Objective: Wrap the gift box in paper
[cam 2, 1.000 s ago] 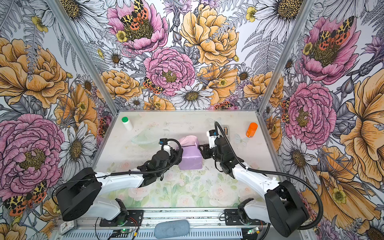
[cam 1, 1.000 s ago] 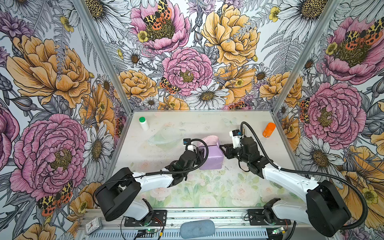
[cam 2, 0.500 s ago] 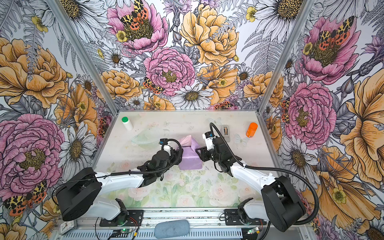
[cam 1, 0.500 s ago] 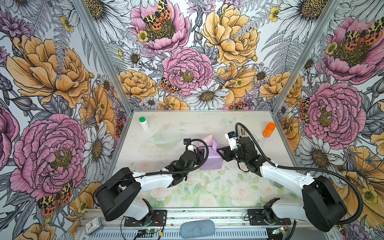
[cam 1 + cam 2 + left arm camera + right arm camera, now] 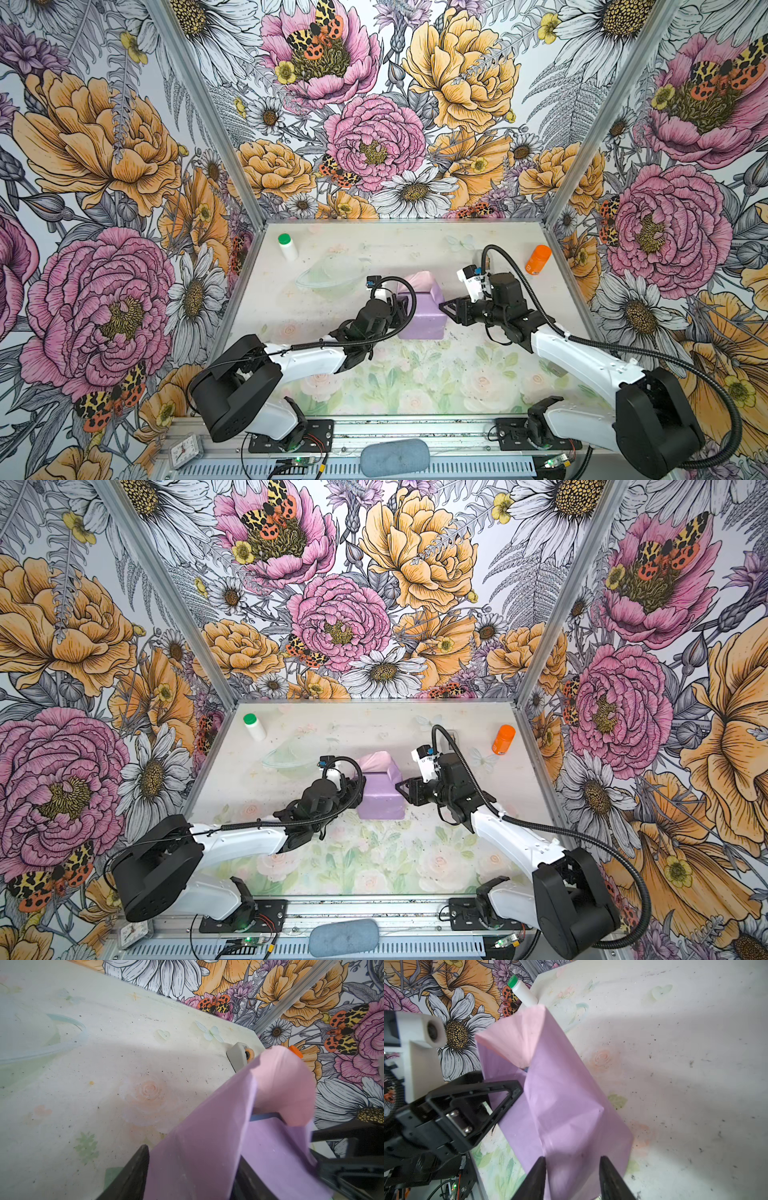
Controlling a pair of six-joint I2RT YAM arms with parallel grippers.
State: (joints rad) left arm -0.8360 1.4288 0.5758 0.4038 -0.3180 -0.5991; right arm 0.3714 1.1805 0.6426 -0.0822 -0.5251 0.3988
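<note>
The gift box [image 5: 262, 1116] sits where it was a second ago, in the middle of the table [image 5: 374, 249]. It is almost wholly under the paper [image 5: 422, 318]; I see only a blue sliver in the left wrist view, below the pink flap standing up at the far end. The left gripper [image 5: 400, 306] has not shifted. It pinches the paper over the box's left side, one of its fingers [image 5: 508, 1093] lying across the top face. The change is on the right: the right gripper [image 5: 444, 308] is now just beside the box's right side, and its fingers [image 5: 538, 1176] stand wider than before, spread in front of the lilac face without clasping it. The white bottle [image 5: 286, 247] and the orange bottle [image 5: 538, 259] stand unmoved near the far corners.
</note>
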